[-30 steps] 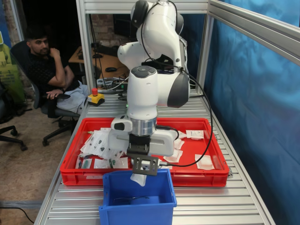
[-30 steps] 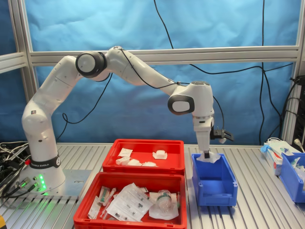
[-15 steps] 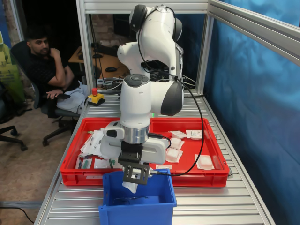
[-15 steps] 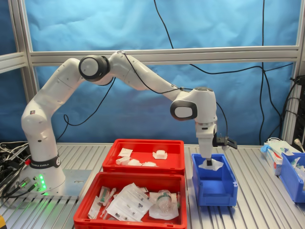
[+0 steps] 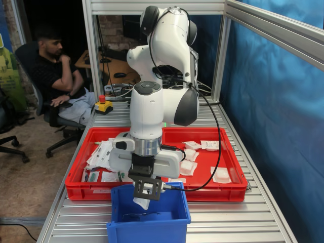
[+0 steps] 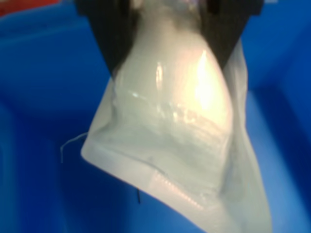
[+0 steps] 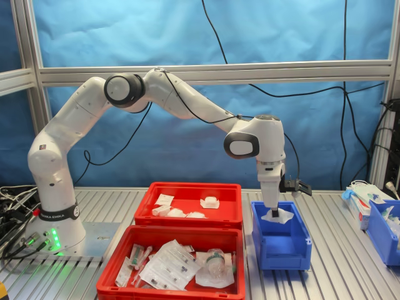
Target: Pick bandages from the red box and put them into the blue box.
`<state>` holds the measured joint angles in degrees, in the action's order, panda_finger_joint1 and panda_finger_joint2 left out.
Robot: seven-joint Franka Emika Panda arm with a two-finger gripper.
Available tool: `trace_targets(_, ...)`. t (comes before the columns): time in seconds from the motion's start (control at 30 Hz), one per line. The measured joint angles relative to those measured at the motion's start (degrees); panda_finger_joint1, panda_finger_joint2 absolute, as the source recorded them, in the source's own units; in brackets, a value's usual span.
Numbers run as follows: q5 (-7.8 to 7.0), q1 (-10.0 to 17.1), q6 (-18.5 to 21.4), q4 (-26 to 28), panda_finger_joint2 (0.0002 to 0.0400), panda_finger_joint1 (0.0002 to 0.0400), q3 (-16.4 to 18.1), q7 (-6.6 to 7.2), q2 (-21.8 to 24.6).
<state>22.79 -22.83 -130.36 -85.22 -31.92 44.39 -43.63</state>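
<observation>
Bandage packet, glossy, white and puffy, hangs pinched in our tool, low in the first exterior view, inside the smooth blue box. Flat square packets lie in the red box.

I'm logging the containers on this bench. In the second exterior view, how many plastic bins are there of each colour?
Red: 2, the far red crate and the near red crate
Blue: 2, the blue bin under the arm and the blue bin at the second exterior view's right edge
Total: 4
</observation>
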Motion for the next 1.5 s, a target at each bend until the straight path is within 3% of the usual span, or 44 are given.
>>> trace_targets(0.23, 1.22, 0.0, 0.0, 0.1, 0.0086, 0.0086, 0.0, 0.00, 0.0)
trace_targets(0.53, 1.69, 0.0, 0.0, 0.4, 0.0086, 0.0086, 0.0, 0.00, 0.0)
trace_targets(0.57, 1.71, 0.0, 0.0, 0.4, 0.0120, 0.0120, 0.0, 0.00, 0.0)
trace_targets(0.67, 1.76, 0.0, 0.0, 0.5, 0.0120, 0.0120, 0.0, 0.00, 0.0)
trace_targets(0.7, 1.78, 0.0, 0.0, 0.5, 0.0170, 0.0170, 0.0, 0.00, 0.0)
trace_targets(0.83, 1.80, 0.0, 0.0, 0.5, 0.0170, 0.0170, 0.0, 0.00, 0.0)
trace_targets(0.87, 1.81, 0.0, 0.0, 0.5, 0.0220, 0.0220, 0.0, 0.00, 0.0)
trace_targets(1.0, 1.83, 0.0, 0.5, 0.6, 0.0220, 0.0220, 0.0, 0.00, 0.0)
trace_targets(1.03, 1.83, 0.0, 0.7, 0.6, 0.0270, 0.0270, 0.0, 0.00, 0.0)
trace_targets(1.13, 1.83, 0.0, 1.6, 0.6, 0.0270, 0.0270, 0.0, 0.00, 0.1)
trace_targets(1.2, 1.84, 0.0, 2.4, 0.6, 0.0270, 0.0270, 0.0, 0.00, 0.2)
trace_targets(1.23, 1.84, 0.0, 2.9, 0.6, 0.0321, 0.0321, 0.0, 0.00, 0.2)
trace_targets(1.33, 1.84, -0.1, 5.8, 0.6, 0.0321, 0.0321, 0.0, 0.00, 0.9)
trace_targets(1.37, 1.84, -0.1, 6.5, 0.6, 0.0370, 0.0370, 0.0, 0.00, 1.2)
trace_targets(1.5, 1.84, -0.5, 10.1, 0.6, 0.0370, 0.0370, 0.0, 0.00, 2.9)
